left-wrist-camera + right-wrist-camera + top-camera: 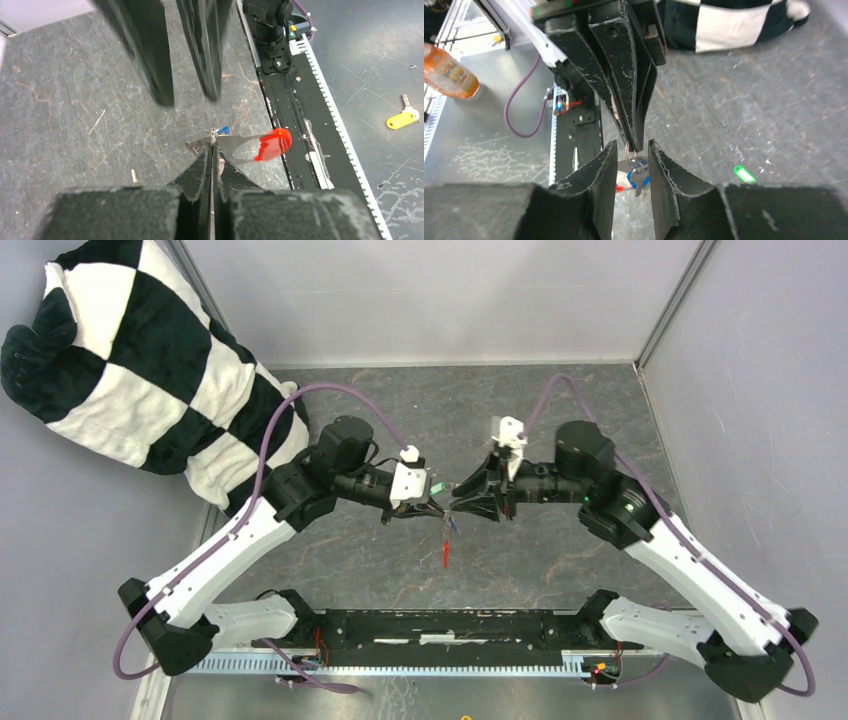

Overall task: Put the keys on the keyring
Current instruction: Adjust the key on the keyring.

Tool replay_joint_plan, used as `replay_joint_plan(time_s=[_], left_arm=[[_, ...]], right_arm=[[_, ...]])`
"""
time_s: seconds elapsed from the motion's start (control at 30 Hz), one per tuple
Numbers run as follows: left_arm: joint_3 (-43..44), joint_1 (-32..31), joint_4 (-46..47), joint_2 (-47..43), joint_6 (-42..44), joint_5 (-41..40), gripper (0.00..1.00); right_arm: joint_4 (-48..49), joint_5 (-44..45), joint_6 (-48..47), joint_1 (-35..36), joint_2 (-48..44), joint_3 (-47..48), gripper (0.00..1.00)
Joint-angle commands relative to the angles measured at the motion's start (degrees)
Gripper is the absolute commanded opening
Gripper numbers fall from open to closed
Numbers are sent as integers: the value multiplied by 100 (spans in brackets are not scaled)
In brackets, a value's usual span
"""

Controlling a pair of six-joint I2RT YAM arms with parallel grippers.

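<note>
My left gripper [212, 146] is shut on the thin wire ring of the keyring [213, 136] and holds it above the table. The keyring's red tag [274, 144] dangles from the ring and shows blurred. A blue-headed key [638, 175] hangs just under the ring. My right gripper [631, 148] faces the left one with its jaws open on either side of the ring and the blue key, gripping nothing. From above, the two grippers meet tip to tip [452, 504], with the red tag [445, 553] below them. The green-headed key [744, 174] lies flat on the table.
A black-and-white checkered cushion [140, 360] fills the far left corner. The black base rail [450, 625] runs along the near edge. Off the table lie a yellow-tagged key [402, 119] and an orange object [444, 65]. Grey walls close the sides and back.
</note>
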Motion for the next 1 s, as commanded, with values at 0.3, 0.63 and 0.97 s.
replay_joint_plan(time_s=[0.3,0.63,0.97], left_arm=[[-475,-25,2190,-830,-1537,370,2],[-194,-25,1499,-736,-902,928,2],[-159,-25,1393,-777,-787,932,2]], right_arm=[[1964,531,1312,-6,-1927,-1762,57],[3620,679,2256,2,-1987,-2544,52],[4423,-84,3000,-3,-1780,-2940,50]])
